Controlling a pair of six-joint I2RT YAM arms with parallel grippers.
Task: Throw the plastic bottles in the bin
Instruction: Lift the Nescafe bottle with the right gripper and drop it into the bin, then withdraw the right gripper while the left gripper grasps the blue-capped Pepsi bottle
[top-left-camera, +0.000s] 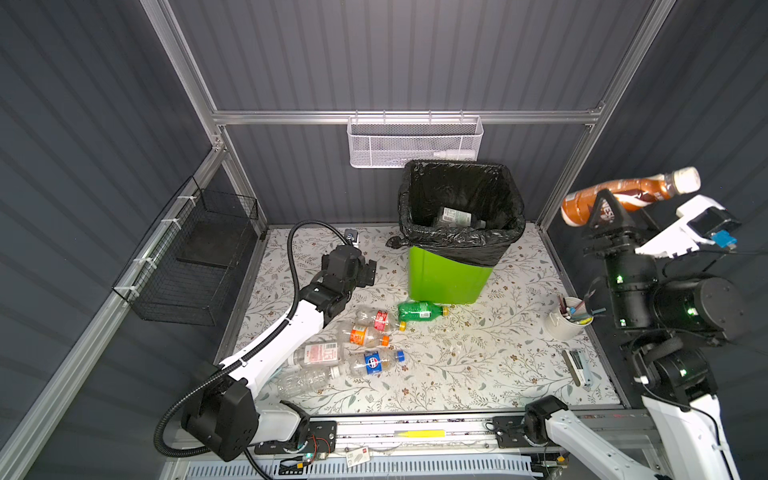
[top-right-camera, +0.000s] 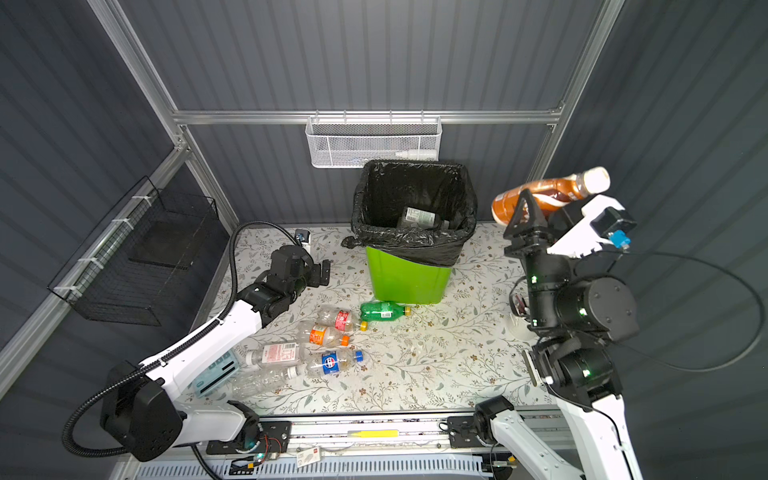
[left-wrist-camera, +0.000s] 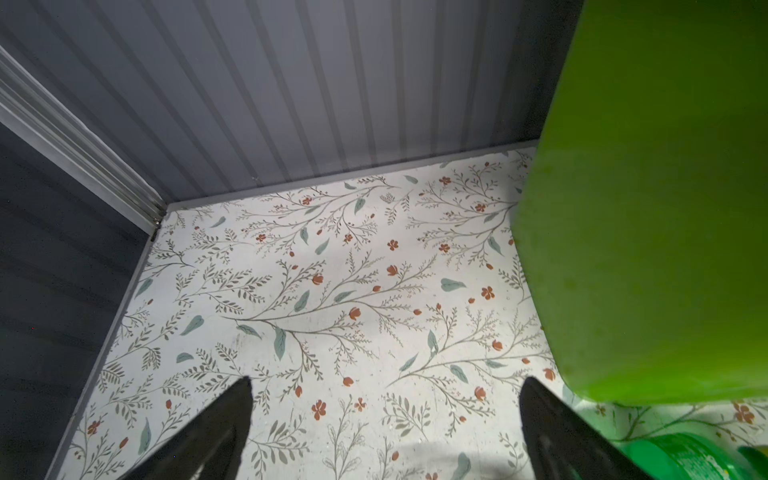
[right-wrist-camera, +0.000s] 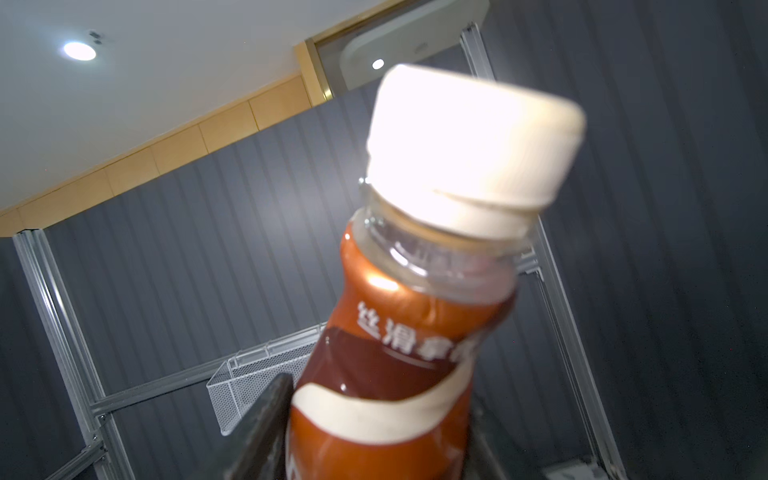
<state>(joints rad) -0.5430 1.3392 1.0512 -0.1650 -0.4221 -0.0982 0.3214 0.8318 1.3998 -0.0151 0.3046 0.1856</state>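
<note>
Up closest to the lens, the right gripper (top-left-camera: 614, 204) is raised well above the table, off to the right of the bin, with its black jaws pinched on the belly of a brown bottle (top-left-camera: 654, 188) that lies tilted in the air. From the wrist camera the brown bottle (right-wrist-camera: 399, 332) shows a glossy brown-and-cream wrap, a clear ribbed neck and a broad off-white screw cap (right-wrist-camera: 473, 145), all a touch blurred. Over to the left gripper (top-left-camera: 367, 272): it hangs low over the flowered table cover (top-left-camera: 478, 361), its fingers (left-wrist-camera: 216, 432) spread wide with nothing between them, just beside the bin's smooth wall. And the bin (top-left-camera: 449, 274) itself: tall, square, bright green plastic, with a crinkly black bag (top-left-camera: 457, 243) folded over the rim and one white-labelled bottle (top-left-camera: 453, 217) lying down inside. Just in front of its base lies a green bottle (top-left-camera: 419, 311) with a yellow cap. Beyond that is a cluster of clear ones on their sides: a red-label bottle (top-left-camera: 376, 319), an orange-label bottle (top-left-camera: 365, 336), a blue-label bottle (top-left-camera: 374, 360), a pink-printed bottle (top-left-camera: 318, 353) and a bare crumpled bottle (top-left-camera: 307, 380). On the back rail a white mesh basket (top-left-camera: 415, 143) holds a white squeeze bottle (top-left-camera: 455, 155). A black wire basket (top-left-camera: 195, 257) hangs on the left wall. A white cup (top-left-camera: 561, 328) of pens stands at the right edge.
</note>
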